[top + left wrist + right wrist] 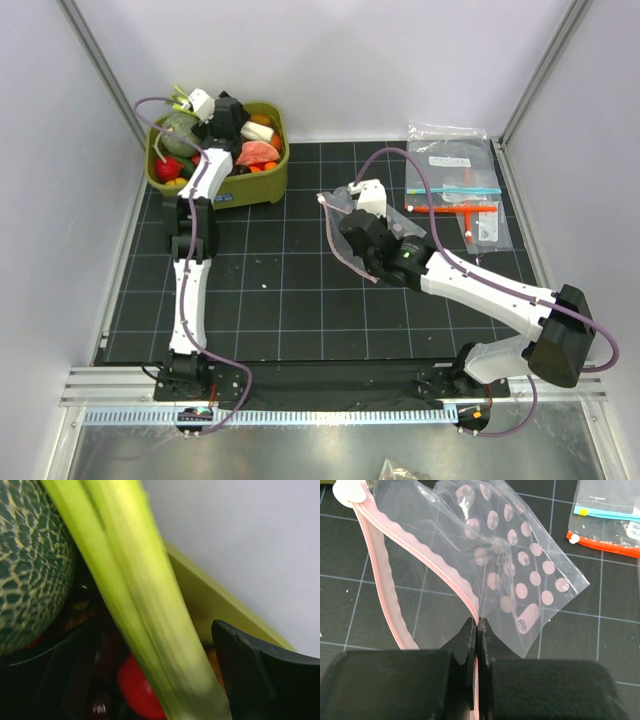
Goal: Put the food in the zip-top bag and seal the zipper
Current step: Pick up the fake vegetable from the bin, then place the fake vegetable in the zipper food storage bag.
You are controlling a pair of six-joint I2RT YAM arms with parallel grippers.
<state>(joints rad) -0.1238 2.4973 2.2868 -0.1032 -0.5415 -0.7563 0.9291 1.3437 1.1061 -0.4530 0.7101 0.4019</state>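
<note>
Leek stalk blurred, ends cropped, left fingers partly shadowed.

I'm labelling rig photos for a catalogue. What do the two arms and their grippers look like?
Both the left arm and right arm have white links with black joint housings. A thin purple cable loops along each. The right gripper has flat matte-black fingers; a white block sits at each wrist.

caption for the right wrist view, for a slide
Right gripper shut on the pink zipper of the clear polka-dot zip-top bag, over the black grid mat.
</note>
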